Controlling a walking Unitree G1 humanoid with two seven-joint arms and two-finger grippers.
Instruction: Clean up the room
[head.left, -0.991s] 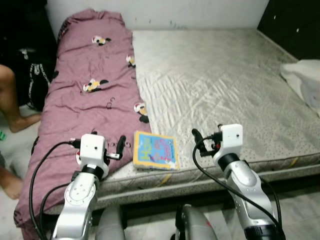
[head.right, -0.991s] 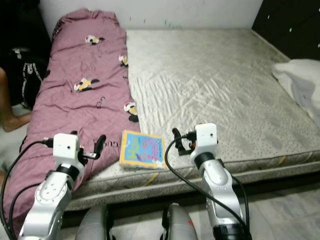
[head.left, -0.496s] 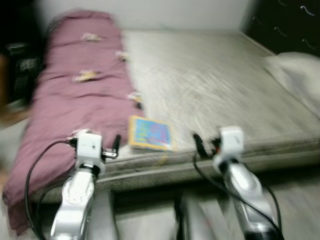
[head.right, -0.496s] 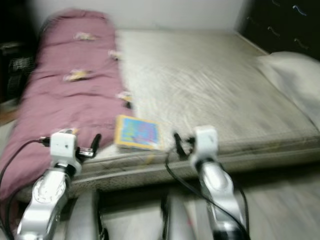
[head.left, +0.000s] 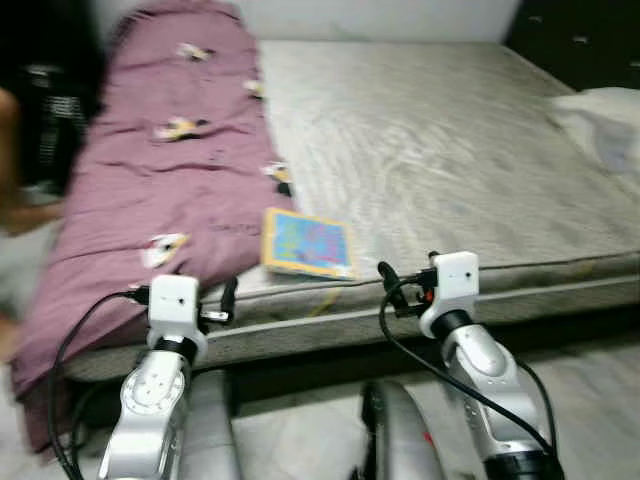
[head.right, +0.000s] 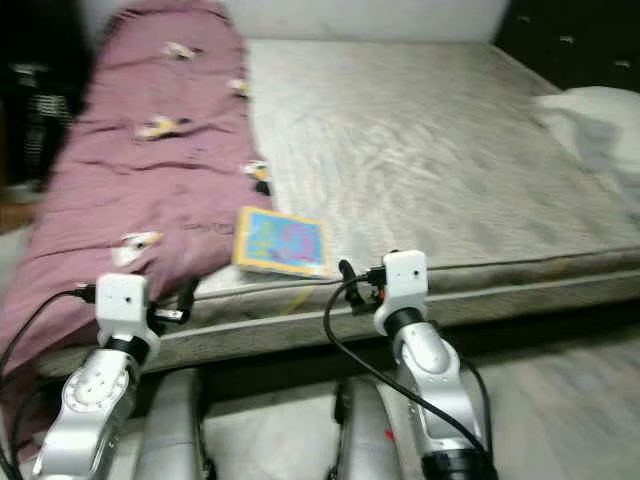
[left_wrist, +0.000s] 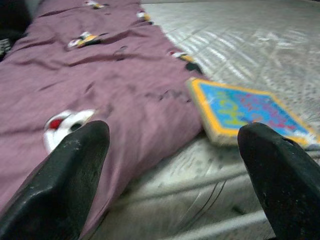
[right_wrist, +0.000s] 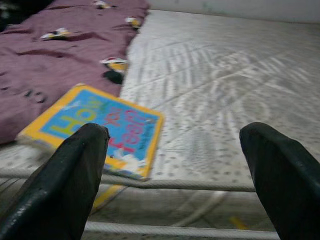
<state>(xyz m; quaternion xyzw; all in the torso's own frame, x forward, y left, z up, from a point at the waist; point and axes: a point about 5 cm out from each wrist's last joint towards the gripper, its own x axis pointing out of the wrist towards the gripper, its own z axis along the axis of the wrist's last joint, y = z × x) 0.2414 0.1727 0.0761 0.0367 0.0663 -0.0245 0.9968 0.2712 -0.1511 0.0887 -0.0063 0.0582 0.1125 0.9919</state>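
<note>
Head views motion-blurred, worst toward left edge. Even, soft indoor light; sheen on mattress. Upper corners fall to black. Wrist views: near fingers soft, defocused.

1. Arms: two, silver metal, jointed segments.
2. Wrists: white boxy camera housings, sm. red detail on right.
3. Cables: black, looping along each arm.
4. Left gripper, right gripper: long black fingers, rounded tips.
</note>
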